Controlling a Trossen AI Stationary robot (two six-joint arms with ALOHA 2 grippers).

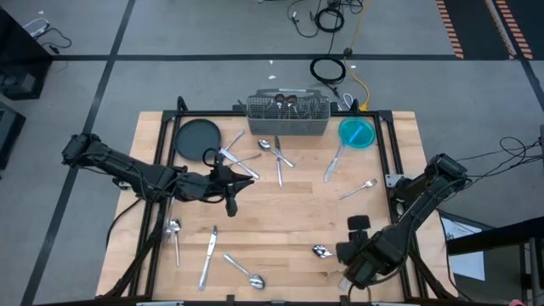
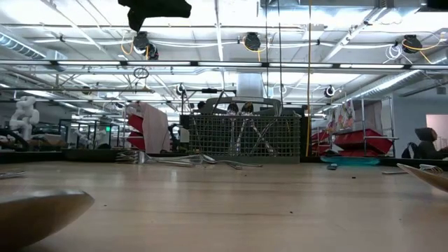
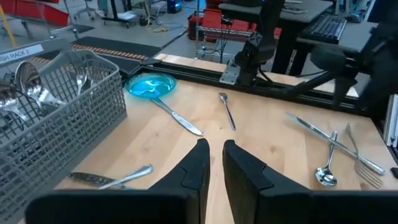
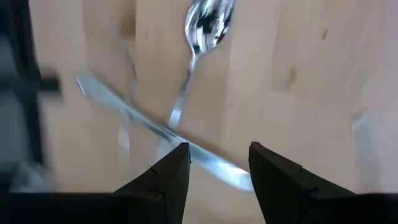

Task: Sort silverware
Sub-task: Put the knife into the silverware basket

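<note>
- Silverware (image 1: pixel 278 159) is scattered over the surface (image 1: pixel 297 221): a cluster at upper centre of the high view, loose pieces along the bottom and at right, and some already upright in the caddy (image 1: pixel 287 116) at top centre.
- At centre-left of the high view the left tool (image 1: pixel 231 197) is held above the surface, its fingers nearly pressed together and pinching nothing.
- At lower right the right tool (image 1: pixel 350 252) is spread, empty, over a spoon (image 4: pixel 198 46) lying across a knife (image 4: pixel 158 130).
- For a clean pick, one piece should be straddled across its handle, away from the crossing, so its neighbour is not dragged.
- That crossing is seen clearly in both wrist views.
- Spoon bowls inside the caddy are shown by the left wrist view and the high view.
</note>
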